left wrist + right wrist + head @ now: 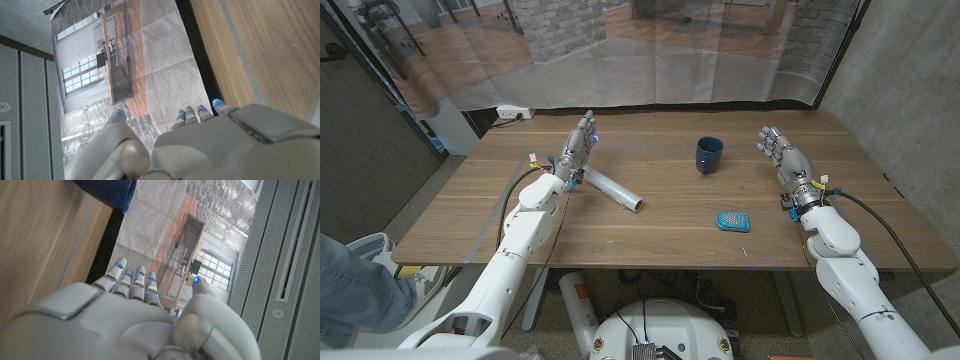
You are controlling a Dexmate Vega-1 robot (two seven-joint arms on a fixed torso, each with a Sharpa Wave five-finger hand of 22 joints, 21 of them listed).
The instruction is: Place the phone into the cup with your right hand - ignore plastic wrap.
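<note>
Phone [732, 221] teal, flat on table [670, 235], near dark blue cup [709, 154], both hands' fingers extended, empty

Soft, even daylight lit the table [650, 225], shadows were faint, the head view stayed sharp, and both wrist views blurred close up.

No legible text, label, brand or number anywhere. The phone [732, 221] and cup [709, 154] carry no readable marks. Roll of plastic wrap [611, 189]: blank too.
</note>
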